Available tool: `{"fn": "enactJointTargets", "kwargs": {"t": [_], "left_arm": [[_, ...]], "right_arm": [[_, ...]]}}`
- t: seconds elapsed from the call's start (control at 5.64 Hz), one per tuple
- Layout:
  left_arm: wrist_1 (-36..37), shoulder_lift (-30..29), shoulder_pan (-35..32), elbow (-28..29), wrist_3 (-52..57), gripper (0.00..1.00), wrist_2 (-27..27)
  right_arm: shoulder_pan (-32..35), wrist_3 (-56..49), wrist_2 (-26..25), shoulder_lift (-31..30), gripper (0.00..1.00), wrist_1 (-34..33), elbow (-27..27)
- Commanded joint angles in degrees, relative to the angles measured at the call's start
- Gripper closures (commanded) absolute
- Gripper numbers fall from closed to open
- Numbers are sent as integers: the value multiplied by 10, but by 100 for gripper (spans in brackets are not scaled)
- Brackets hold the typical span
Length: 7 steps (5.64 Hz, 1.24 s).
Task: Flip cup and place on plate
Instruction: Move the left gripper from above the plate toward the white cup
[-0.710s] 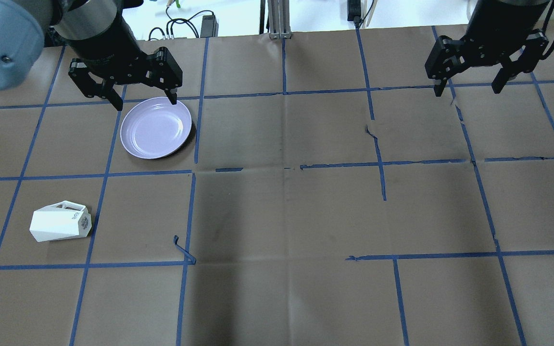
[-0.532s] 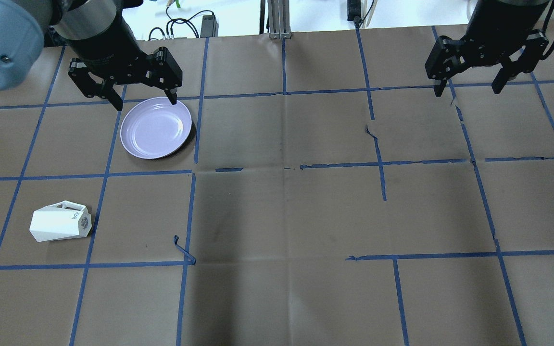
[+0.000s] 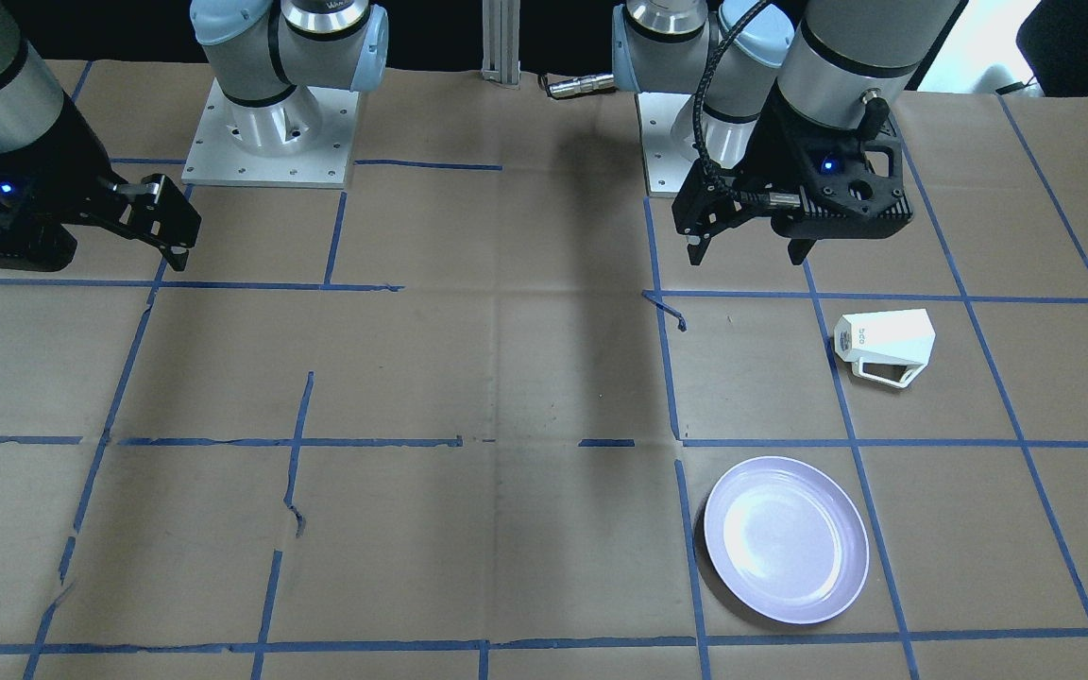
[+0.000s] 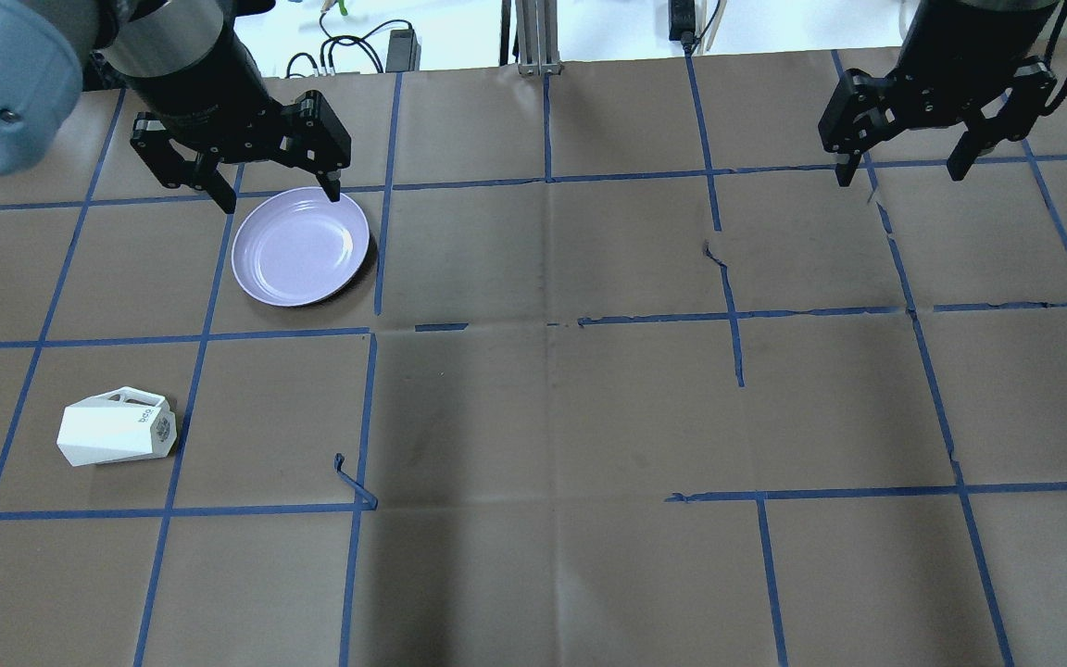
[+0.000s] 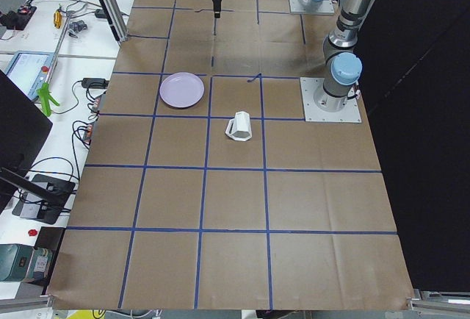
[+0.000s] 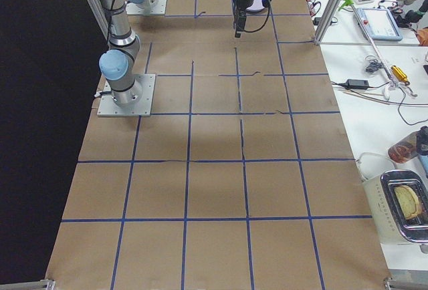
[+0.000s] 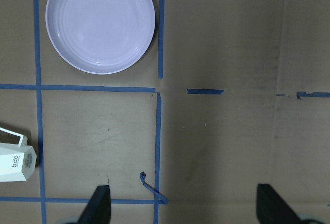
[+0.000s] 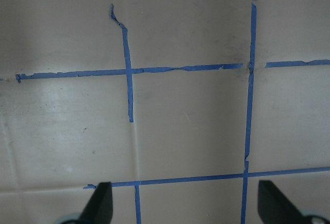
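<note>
The cup (image 4: 117,428) lies on its side on the worktop (image 4: 543,417), alone in a taped square. In the overhead view its base with the dark logo faces 3 o'clock, its mouth faces 9 o'clock and its open-frame handle points toward 12. The plate (image 4: 300,245) sits flat and bare, well apart from the cup, at about 1 o'clock from it.

The left fingers (image 4: 219,190) are spread apart and hold nothing. They hang high over the worktop, and the left wrist view shows the plate at 11 o'clock and the cup cut off at 8 o'clock. The right fingers (image 4: 964,159) are also apart and empty, at 2 o'clock in the overhead view, well apart from both things. A loose curl of blue tape (image 4: 353,482) sticks up at 4 o'clock from the cup.
</note>
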Motion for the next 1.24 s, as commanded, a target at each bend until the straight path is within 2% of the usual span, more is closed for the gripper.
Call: {"fn": "enactJointTargets", "kwargs": {"t": [0.0,0.53,0.89,1.06], "left_arm": [[-5,24,58,-9,62,1,4],[-67,44,266,-10,328,1,-10],[-81,34,436,-38,495,1,-88],[-81,22,497,-61,563,1,-139]], "right_arm": [[0,0,0,0,0,-1,0],[0,0,0,0,0,0,0],[0,0,0,0,0,0,0],[0,0,0,0,0,-1,0]]}}
